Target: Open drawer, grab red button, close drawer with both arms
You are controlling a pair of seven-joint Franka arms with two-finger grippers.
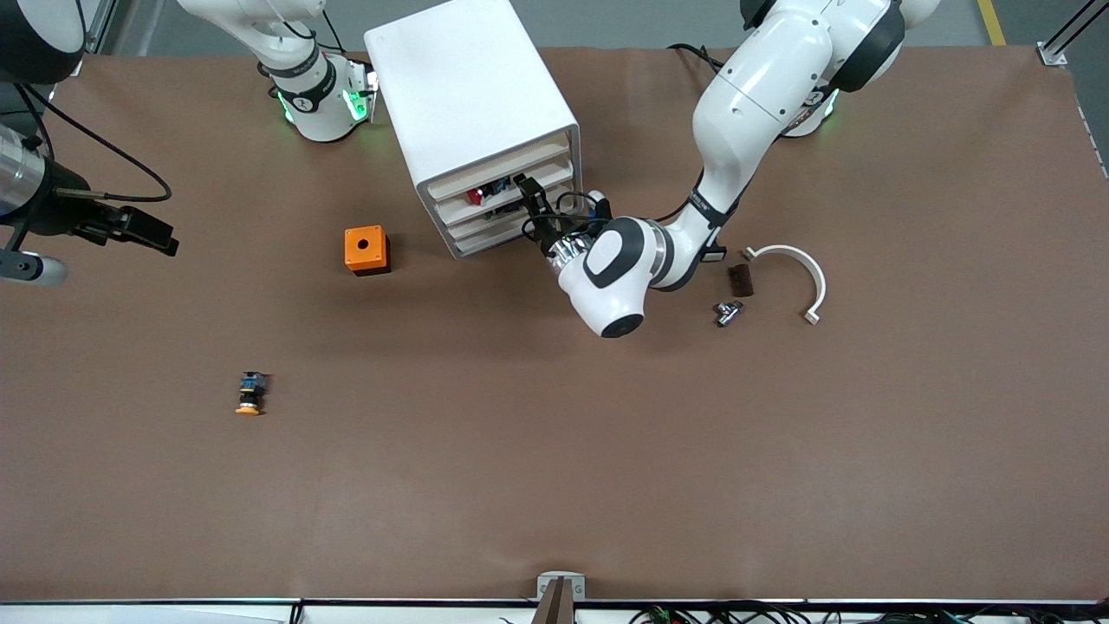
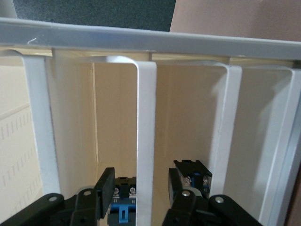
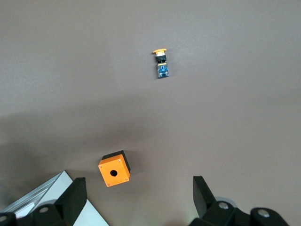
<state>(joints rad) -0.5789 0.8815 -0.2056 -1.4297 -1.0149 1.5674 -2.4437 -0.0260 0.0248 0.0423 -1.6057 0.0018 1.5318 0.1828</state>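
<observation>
The white cabinet (image 1: 472, 104) stands near the arms' bases, its stacked drawers facing the camera. In the second-highest drawer (image 1: 550, 178) the button's red cap (image 1: 474, 196) shows. My left gripper (image 1: 528, 201) is at the cabinet's front, at that drawer's level. In the left wrist view the left gripper (image 2: 141, 176) is open, its fingers (image 2: 106, 181) on either side of a white drawer edge (image 2: 146, 132) with a gap on each side. Black-and-blue button bodies (image 2: 123, 202) lie beside that edge on both sides. My right gripper (image 1: 143, 227) waits open over the table at the right arm's end, nothing between its fingers (image 3: 74, 195).
An orange box with a hole (image 1: 366, 250) sits beside the cabinet, toward the right arm's end. An orange-capped button (image 1: 249, 394) lies nearer the camera. Toward the left arm's end lie a white curved piece (image 1: 801, 273), a brown block (image 1: 741, 279) and a metal fitting (image 1: 728, 312).
</observation>
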